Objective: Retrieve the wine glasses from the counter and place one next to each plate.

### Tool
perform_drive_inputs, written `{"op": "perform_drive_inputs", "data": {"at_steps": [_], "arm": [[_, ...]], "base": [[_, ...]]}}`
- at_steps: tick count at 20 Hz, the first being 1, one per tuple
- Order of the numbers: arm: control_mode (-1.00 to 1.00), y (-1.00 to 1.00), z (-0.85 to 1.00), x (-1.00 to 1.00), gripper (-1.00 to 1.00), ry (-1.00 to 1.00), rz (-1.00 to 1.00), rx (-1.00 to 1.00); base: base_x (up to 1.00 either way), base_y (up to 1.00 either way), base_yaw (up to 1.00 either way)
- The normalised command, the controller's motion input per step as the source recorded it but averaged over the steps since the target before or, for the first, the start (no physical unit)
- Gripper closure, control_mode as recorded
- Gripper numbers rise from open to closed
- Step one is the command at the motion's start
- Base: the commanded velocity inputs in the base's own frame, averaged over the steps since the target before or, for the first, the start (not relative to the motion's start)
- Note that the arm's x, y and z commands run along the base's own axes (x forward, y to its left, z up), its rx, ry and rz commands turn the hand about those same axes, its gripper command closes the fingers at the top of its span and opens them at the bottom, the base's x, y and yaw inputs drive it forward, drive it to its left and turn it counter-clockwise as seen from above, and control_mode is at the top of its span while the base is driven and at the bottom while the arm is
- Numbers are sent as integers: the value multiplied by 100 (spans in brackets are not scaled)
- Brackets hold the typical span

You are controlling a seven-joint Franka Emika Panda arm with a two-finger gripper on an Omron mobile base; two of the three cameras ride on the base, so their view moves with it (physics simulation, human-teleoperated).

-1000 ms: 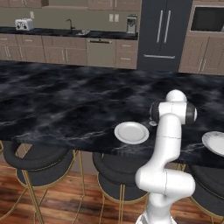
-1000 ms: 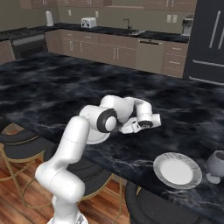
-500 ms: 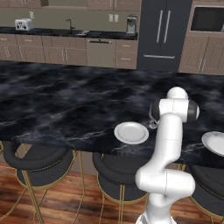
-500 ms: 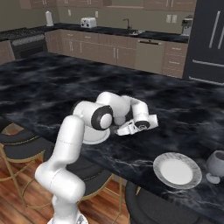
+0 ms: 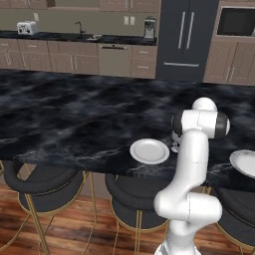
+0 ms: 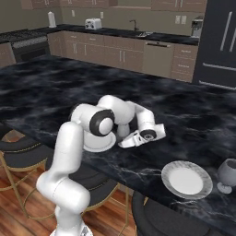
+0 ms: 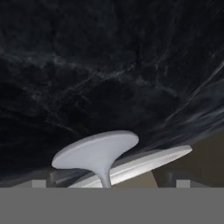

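Observation:
One wine glass [image 7: 96, 151] fills the hand view, its round foot and thin stem close to the lens, beside the rim of a white plate [image 7: 146, 161]. My gripper [image 7: 109, 183] is open, its fingertips [image 7: 39, 183] wide apart on either side of the stem without touching it. In the left base view this glass [image 5: 175, 147] stands just right of the plate [image 5: 149, 151], partly behind my arm. Low over the island, my gripper [image 6: 124, 143] sits beside that plate [image 6: 99, 144]. A second wine glass [image 6: 227, 174] stands right of the other plate [image 6: 186, 179]. The counter [image 5: 60, 36] lies far behind.
The black marble island [image 5: 74, 119] stretches wide to the left and back. Dark stools [image 5: 47, 182] line its near edge. A toaster [image 6: 93, 23] and a sink tap [image 6: 134, 24] sit on the counter, with a tall fridge [image 5: 184, 40] to the right.
My jaws have widened off the glass stem, leaving the glass standing by the plate. The hand has shifted slightly lower and left in the right base view.

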Motion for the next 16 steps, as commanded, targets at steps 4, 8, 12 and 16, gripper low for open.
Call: {"op": "perform_drive_inputs", "data": {"at_steps": [4,8,12,16], "arm": [[-100,-1,-4,-4,-100,-11,-11,0],[-100,-15,0,0,-100,-11,-13,0],[-100,-30,0,12,-100,-5,-8,0],[-100,-49,0,3,-100,0,0,0]], "base": [[0,0,0],[0,0,0],[0,0,0],[0,0,0]]}}
